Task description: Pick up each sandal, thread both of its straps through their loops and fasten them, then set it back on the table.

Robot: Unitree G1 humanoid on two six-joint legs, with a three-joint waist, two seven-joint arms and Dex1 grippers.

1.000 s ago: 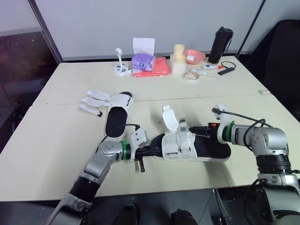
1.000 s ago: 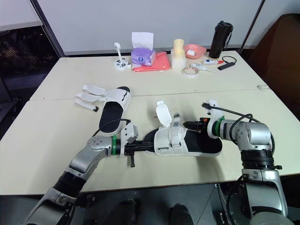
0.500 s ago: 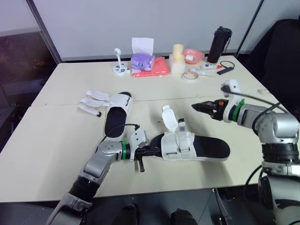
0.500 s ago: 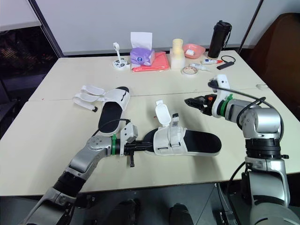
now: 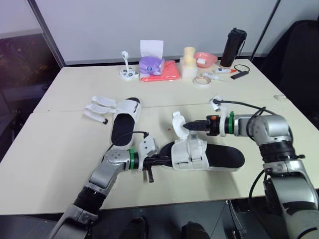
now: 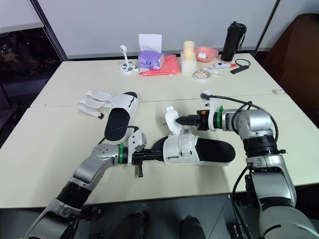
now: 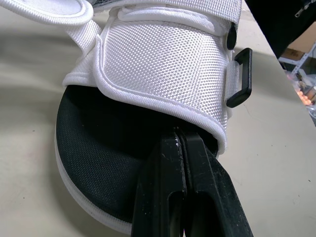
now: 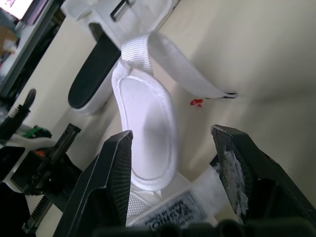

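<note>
The near sandal [image 5: 219, 156], black sole with white straps, lies on the table [image 5: 60, 149] between my arms. My left gripper [image 5: 162, 160] is shut on its toe end; in the left wrist view the fingertips [image 7: 174, 144] press together on the black footbed under the front strap [image 7: 163, 59]. One loose strap flap [image 5: 178, 123] stands upright. My right gripper [image 5: 188, 126] is open with its tips at that flap [image 8: 145, 128], one finger on each side. A second sandal [image 5: 124, 124] lies to the left, its straps [image 5: 99, 107] spread open.
At the table's far edge stand a purple tissue box [image 5: 152, 64], a pink cloth [image 5: 168, 72], a pale yellow container [image 5: 189, 62], a pink bowl [image 5: 205, 59], a tape roll [image 5: 203, 80] and a black bottle [image 5: 234, 47]. A seam [image 5: 65, 110] joins two tabletops.
My right gripper left the sandal's middle, rose to the right, then came back left and down to the upright strap flap. The left gripper and both sandals have stayed put.
</note>
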